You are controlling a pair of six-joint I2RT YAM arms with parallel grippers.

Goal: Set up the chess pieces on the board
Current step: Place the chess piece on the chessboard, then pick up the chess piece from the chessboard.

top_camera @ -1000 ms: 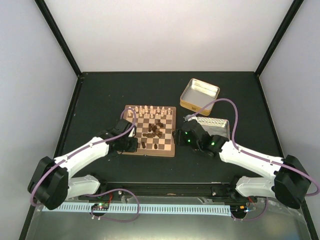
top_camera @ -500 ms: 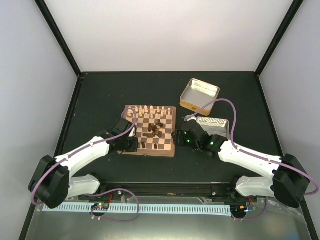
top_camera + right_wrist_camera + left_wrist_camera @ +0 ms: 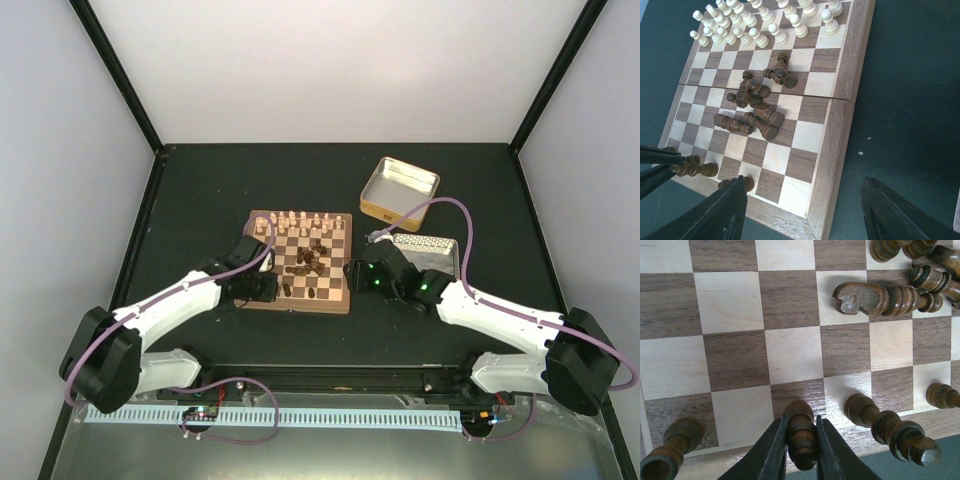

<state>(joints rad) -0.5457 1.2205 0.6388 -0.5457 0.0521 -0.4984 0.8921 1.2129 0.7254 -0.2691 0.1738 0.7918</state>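
**Top view.** The left claw [image 3: 262,288] sits at the near left corner of the board [image 3: 336,292]. The right claw [image 3: 358,275] hangs just off the board's right edge. A heap of dark chessmen [image 3: 305,265] lies mid-board, ahead of both claws. The pale chessmen [image 3: 300,222] stand ranked along the far side. Two tins [image 3: 399,187] rest on the table [image 3: 200,200] beyond the right claw. Finger positions cannot be read from this view.

**Left wrist view.** The left claw [image 3: 801,432] is clamped on one held chessman [image 3: 799,415], over a dark square in the row nearest the claw. Whether its base is seated cannot be told. A placed piece [image 3: 677,437] stands just left of the claw, and two more [image 3: 862,410] stand just right. A toppled knight [image 3: 860,297] lies ahead and to the right.

Recommended procedure:
- Lower the claw straight down.
- Confirm the base is flat and centred.
- Part the fingers only slightly, since the neighbours are close.
- Withdraw along the piece's axis, with no sideways drift.

**Right wrist view.** The right claw [image 3: 805,187] has its fingers wide apart and holds nothing. The board's near right corner lies below it, and the heap lies ahead and to its left. Hold this claw off the board until the left claw is clear, because both arms work toward the same heap.
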